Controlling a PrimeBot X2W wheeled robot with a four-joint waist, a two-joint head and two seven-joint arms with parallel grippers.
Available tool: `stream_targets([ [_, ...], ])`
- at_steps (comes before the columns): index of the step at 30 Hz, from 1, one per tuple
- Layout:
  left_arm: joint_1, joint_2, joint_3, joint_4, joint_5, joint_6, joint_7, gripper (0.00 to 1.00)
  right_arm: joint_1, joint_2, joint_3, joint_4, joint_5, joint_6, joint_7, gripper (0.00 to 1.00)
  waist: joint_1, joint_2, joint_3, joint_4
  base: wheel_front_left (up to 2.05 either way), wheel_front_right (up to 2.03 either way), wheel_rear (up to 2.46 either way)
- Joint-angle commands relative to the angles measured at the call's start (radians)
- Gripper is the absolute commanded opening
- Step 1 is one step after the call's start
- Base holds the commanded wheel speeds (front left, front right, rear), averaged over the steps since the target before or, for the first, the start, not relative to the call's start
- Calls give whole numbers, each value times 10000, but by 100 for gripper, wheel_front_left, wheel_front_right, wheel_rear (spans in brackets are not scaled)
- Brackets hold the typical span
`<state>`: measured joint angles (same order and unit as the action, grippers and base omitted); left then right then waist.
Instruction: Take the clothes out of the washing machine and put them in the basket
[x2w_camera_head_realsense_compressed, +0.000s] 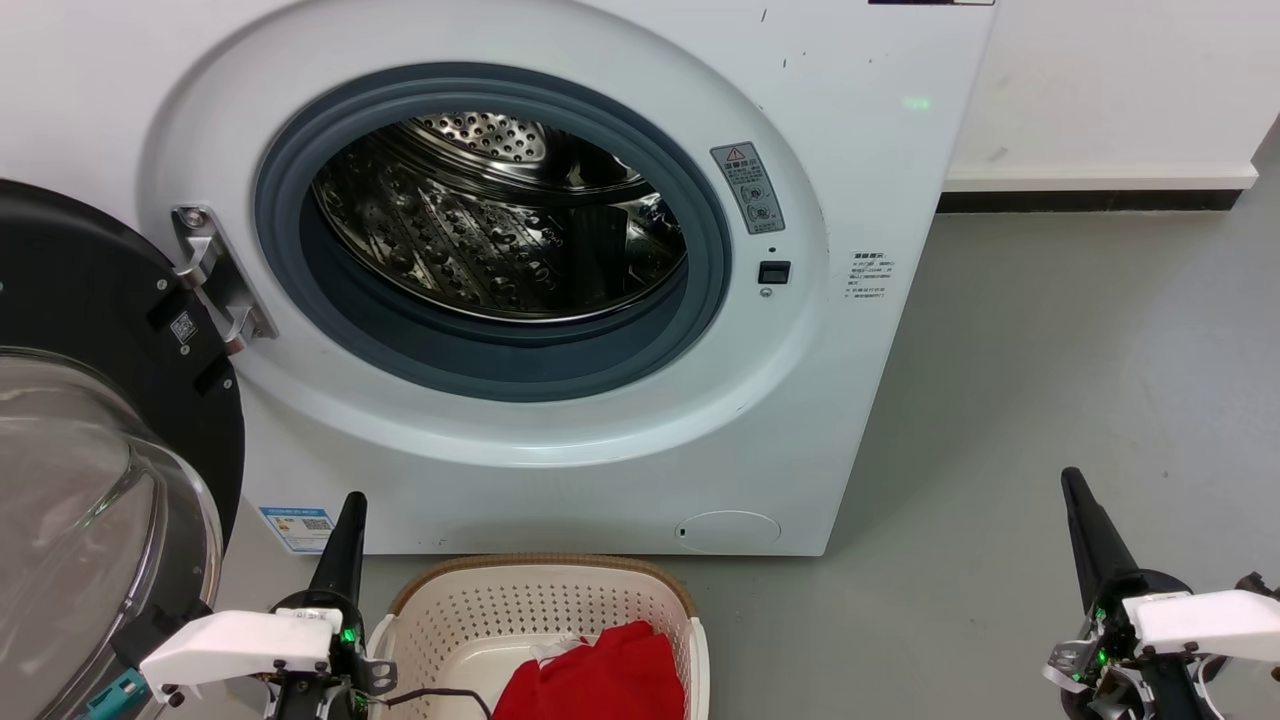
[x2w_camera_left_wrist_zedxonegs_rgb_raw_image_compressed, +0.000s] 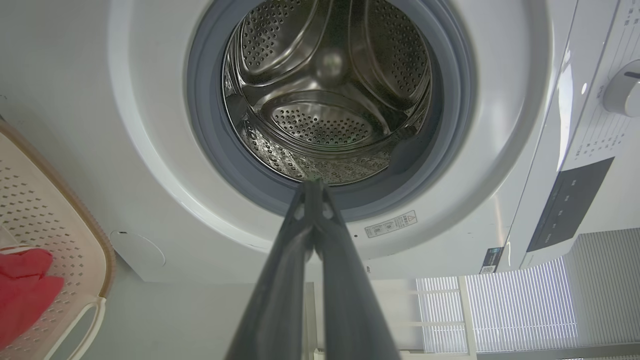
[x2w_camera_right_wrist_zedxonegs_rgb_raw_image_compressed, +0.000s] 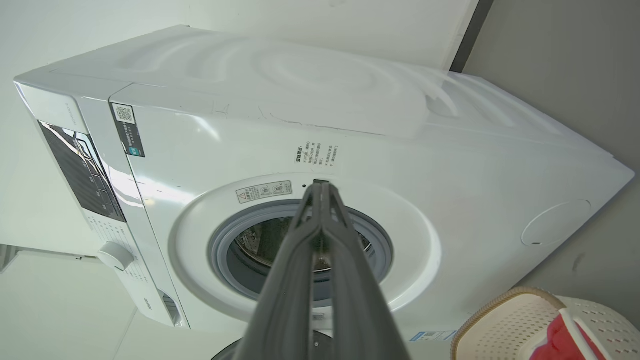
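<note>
Position of item: the red garment lies bunched in the basket, which stands on the floor just in front of the washing machine; its lower part is cut off by the head view's edge, so no long axis can be stated.

Drum: bare perforated steel in the head and left wrist views; no fabric seen inside; door swung open to the robot's left.

Left gripper: fingers pressed together, holding nothing; it stands just beside the basket's left rim, pointing at the machine front; the garment lies to its right and back toward the robot.

Right gripper: fingers likewise pressed together and holding nothing; well apart from the basket, over open floor on the right.

Finding: the left arm is the nearer to both the garment and the porthole; any further handling would fall to it.

Judgement: with the garment in the basket and the visible drum bare, the task appears complete; the drum's near lower wall is hidden behind the grey seal.
</note>
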<state>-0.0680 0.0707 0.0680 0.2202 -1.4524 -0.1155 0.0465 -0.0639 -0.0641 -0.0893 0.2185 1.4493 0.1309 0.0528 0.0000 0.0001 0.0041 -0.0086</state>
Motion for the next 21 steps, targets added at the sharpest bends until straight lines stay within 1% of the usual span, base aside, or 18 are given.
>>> stream_targets([
  [1,-181,18,30,7,-152,-67,48,0,-270,-40,-21,15,167,-2,38,0,0,-1,0,3,0,0,0],
  [21,-438,-14,210,232,-1644,-162,464,0,-459,-12,-58,252,1632,-3,450,0,0,-1,-8,74,0,0,0],
])
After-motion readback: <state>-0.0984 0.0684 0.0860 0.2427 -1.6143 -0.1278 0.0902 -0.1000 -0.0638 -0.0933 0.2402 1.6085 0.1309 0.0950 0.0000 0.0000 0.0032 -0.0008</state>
